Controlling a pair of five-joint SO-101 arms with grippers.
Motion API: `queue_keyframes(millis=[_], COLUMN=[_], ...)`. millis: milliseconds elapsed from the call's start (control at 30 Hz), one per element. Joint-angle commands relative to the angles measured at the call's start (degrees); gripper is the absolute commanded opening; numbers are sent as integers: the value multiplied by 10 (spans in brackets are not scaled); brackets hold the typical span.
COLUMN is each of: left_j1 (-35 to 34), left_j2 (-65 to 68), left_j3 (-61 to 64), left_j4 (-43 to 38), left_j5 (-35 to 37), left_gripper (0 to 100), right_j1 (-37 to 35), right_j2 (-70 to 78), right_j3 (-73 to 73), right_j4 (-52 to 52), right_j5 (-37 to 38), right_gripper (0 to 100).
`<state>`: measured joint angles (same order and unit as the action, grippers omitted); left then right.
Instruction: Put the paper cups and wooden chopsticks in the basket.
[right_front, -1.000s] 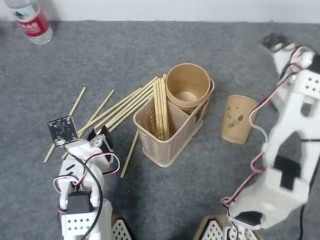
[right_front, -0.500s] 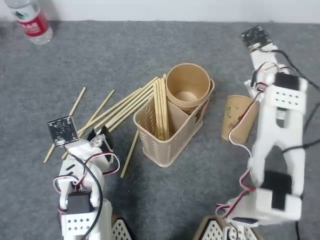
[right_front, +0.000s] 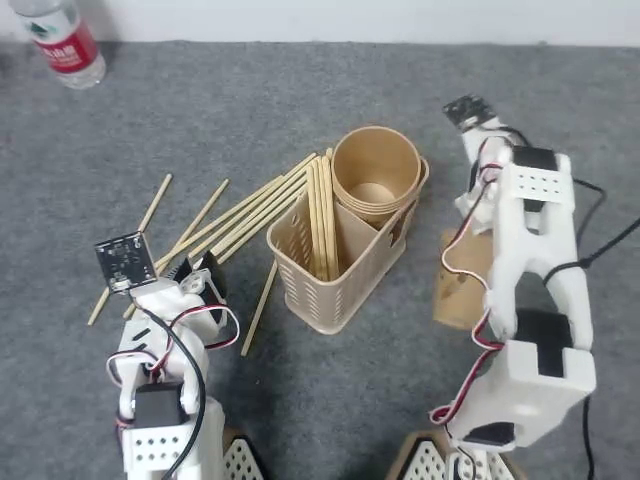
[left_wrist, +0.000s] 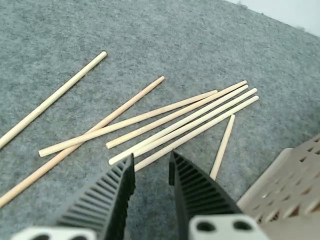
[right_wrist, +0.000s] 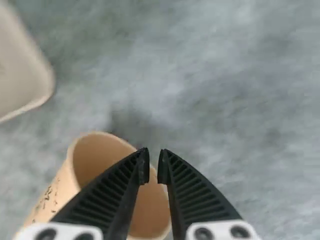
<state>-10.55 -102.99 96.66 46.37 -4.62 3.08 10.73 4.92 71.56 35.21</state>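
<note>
Right pincer (right_wrist: 152, 167) at the lying paper cup (right_wrist: 90, 155)'s rim
Almost closed, empty; left pincer (left_wrist: 151, 160) ajar near loose chopsticks (left_wrist: 185, 125) on grey worktop (right_front: 250, 100).

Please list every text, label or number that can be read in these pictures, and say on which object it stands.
Nothing can be read for certain.
Red label on the plastic bottle: white print, too small to read.
Dark marks on the side of the lying paper cup: blurred, not legible.
</note>
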Motion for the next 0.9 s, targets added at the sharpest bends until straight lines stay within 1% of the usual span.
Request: queue_keyframes(millis=[0,200,333,433,500,567,767,867], left_j1=[4,4,4,4,4,4,4,4], left_j2=[-9,-9,-9,-9,-9,-9,-9,-9], left_j3=[-2,-2,-2,-2,-2,-2,-2,-2], left_j4=[1,1,1,1,1,1,1,2], left_j5=[-5,-5,-5,-5,-5,-5,-5,-5], left_gripper=[115,115,115,115,115,115,115,115], right_j1=[-29,-78,-80,-58,-48,-44,-40,-15], right_j2=[-6,-7,-7,-31,-67,-116,-310,-407], right_j3=[-16,-25,-66,-60,-42,-13,114,173], right_j4=[76,213,310,313,313,313,313,314], right_j5=[-4,-3,-4,-3,-2,1,66,92], right_gripper=[54,54,54,38,9,9,11,11])
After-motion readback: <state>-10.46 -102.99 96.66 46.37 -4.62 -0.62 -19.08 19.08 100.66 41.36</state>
